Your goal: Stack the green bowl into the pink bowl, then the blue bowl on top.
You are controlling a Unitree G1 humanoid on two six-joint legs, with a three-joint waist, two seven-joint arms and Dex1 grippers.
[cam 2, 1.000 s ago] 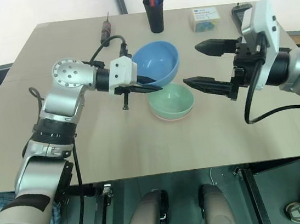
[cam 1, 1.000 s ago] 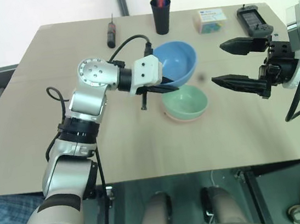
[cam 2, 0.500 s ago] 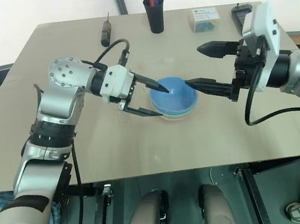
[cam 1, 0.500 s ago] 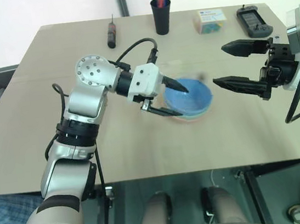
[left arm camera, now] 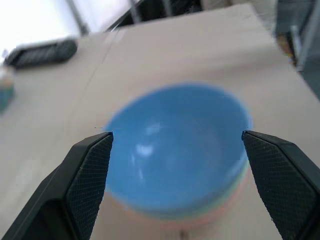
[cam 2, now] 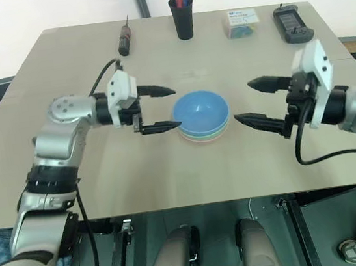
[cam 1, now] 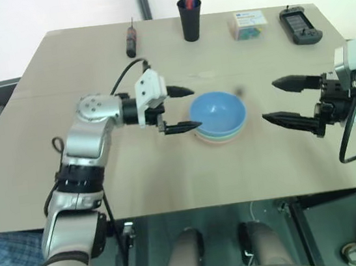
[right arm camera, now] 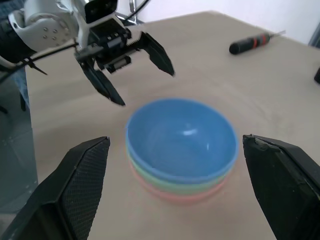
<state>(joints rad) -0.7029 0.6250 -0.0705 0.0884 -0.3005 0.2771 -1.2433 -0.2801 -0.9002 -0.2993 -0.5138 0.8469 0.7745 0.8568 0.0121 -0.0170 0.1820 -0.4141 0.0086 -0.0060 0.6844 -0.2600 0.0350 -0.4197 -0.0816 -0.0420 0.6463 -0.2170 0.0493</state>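
With all three bowls nested at frame centre in the left eye view, stack reads complete: blue bowl (cam 1: 217,109) on top, rim of green bowl (cam 1: 219,135) showing just under it, thin edge of pink bowl (cam 1: 219,141) at the bottom on the table (cam 1: 90,66); same layering plain in the right wrist view, blue over green over pink, stack upright and seated level as far as can be judged; left gripper (cam 1: 185,109) released, jaws spread wide, tips pointing toward the stack from its left side and just short of the blue rim, nothing held; one finger level with the rim, the other higher in the frame; left wrist view looks straight into the blue bowl between both fingers (left arm camera: 90,165), so bowl lies dead ahead along the gripper axis; right gripper (cam 1: 282,100) likewise released and empty, jaws wide, tips aimed at the stack from the right side of frame, standing further off than the left; bowls round, so no long axis to align on; left arm judged the nearer, hence the one needing a clean straight pull-back leftward to avoid catching the rim; screwdriver (cam 1: 131,42), pen cup (cam 1: 192,18), small box (cam 1: 248,24) and black handset (cam 1: 300,25) along the upper edge, well apart from the stack; no stacking step judged left.
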